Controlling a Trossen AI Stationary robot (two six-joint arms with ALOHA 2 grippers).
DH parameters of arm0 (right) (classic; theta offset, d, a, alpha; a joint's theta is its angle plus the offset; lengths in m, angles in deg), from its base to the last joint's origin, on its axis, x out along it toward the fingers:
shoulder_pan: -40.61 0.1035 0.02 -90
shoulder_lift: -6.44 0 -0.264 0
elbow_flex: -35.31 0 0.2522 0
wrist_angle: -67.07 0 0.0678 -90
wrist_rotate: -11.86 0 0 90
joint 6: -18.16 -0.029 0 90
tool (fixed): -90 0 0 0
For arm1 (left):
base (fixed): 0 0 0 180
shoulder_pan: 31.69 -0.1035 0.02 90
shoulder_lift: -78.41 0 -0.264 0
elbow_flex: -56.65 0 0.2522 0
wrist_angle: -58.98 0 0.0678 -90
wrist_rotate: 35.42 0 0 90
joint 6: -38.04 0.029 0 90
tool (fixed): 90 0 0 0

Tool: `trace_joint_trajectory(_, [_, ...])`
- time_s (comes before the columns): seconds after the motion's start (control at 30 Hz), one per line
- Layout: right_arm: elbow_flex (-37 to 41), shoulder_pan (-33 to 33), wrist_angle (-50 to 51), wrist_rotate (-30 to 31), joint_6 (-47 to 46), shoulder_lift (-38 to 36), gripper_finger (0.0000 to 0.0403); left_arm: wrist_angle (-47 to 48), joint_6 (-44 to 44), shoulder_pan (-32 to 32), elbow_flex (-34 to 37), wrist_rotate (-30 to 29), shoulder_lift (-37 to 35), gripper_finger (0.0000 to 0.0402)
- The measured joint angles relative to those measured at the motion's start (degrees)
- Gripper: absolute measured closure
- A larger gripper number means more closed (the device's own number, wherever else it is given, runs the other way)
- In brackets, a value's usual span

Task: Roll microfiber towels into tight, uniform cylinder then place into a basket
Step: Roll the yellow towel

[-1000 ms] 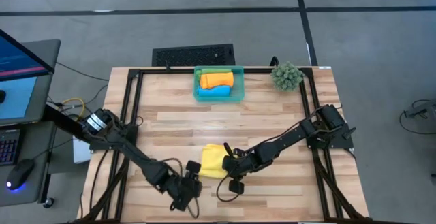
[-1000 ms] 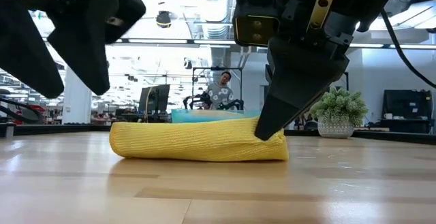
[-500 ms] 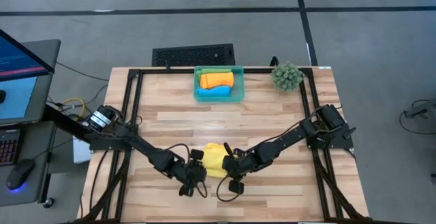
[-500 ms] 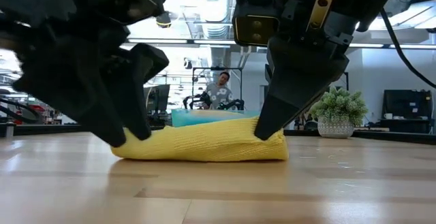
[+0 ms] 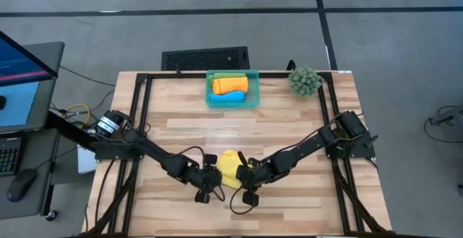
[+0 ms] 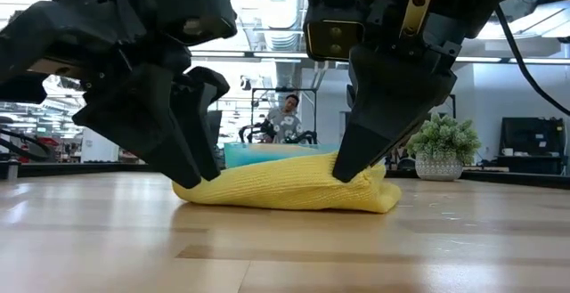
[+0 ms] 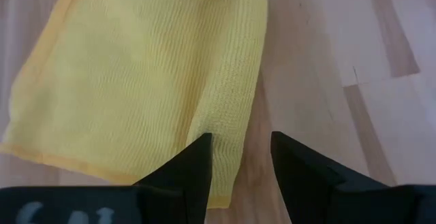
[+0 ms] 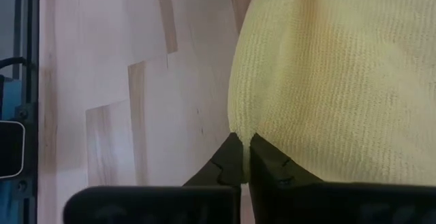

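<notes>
- Rolling yellow towel mid-bench: right hand pinches its edge, left hand part-open astride the opposite end.
- Basket holds orange, blue, green rolls; yellow remains.

I see one towel near the bench's front edge, between both grippers; the basket at the back edge holds rolled towels.

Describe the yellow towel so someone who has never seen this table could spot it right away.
On the wooden table, look at the near-middle, where the two dark arms meet. The yellow towel lies loosely bunched between the left gripper and right gripper. It is the only cloth outside the basket.
</notes>
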Motion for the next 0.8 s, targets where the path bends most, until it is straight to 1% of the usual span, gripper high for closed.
trace_joint_trajectory(0.13, [0.0,0.0,0.0,0.0,0.2,0.0,0.0351,0.4,-2.0,-1.0,0.0,2.4,0.0,0.0258])
trace_joint_trajectory(0.27, [0.0,0.0,0.0,0.0,0.2,0.0,0.0324,1.9,-2.5,-1.7,0.0,1.4,0.0,0.0258])
trace_joint_trajectory(0.4, [0.0,0.0,0.0,0.0,-0.5,0.0,0.0289,2.5,-2.5,-2.3,0.0,0.8,0.0,0.0258])
trace_joint_trajectory(0.47, [0.0,-0.4,0.0,-1.4,-0.5,0.0,0.0271,2.6,-2.6,-2.5,0.0,0.8,0.0,0.0258])
trace_joint_trajectory(0.53, [0.0,-0.9,-0.2,-4.7,-0.5,0.0,0.0257,3.0,-2.6,-2.5,0.0,0.8,0.0,0.0258])
trace_joint_trajectory(0.63, [0.0,-1.5,-1.1,-7.1,-0.5,0.0,0.0246,3.4,-2.7,-2.4,0.0,0.8,0.0,0.0258])
trace_joint_trajectory(0.8, [0.0,-1.5,-2.3,-6.0,3.9,0.0,0.0242,3.3,-3.3,-2.4,0.0,1.1,0.0,0.0258])
